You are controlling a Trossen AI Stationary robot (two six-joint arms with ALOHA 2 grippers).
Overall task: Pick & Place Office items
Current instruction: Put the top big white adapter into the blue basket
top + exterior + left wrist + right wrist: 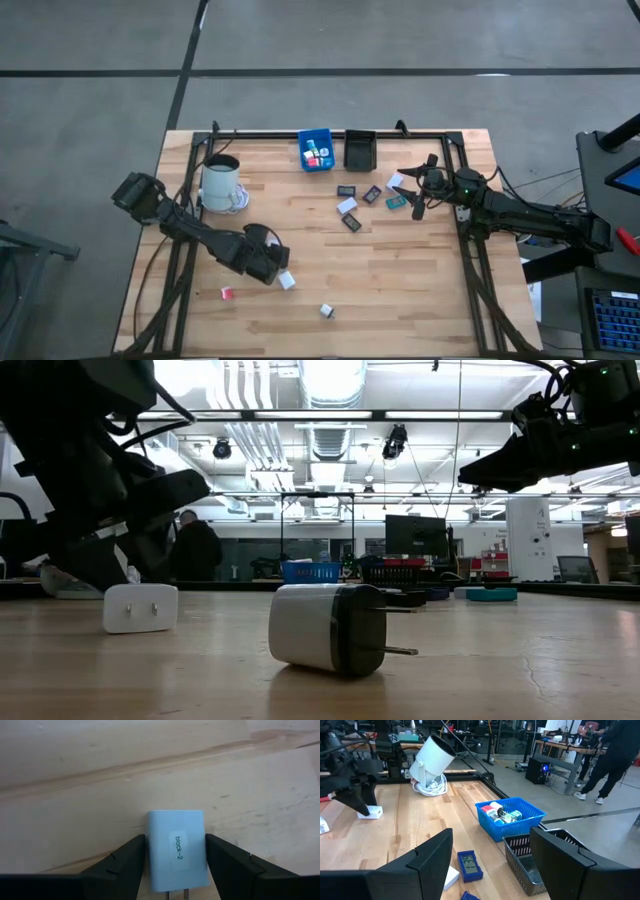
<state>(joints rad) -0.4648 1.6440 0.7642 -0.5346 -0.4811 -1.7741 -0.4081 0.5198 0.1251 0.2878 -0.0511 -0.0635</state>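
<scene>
Between my left end effector [175, 870] fingers lies the small white plastic charger block labelled "block-2" [176, 850], resting on the wooden table [400, 280]; fingers spread, flanking it, not yet pinching. Step: grasp. Next: close, lift, carry to the blue plastic bin [317, 150] across open table. My right end effector [418, 192] hovers spread near the flat rectangles.
</scene>
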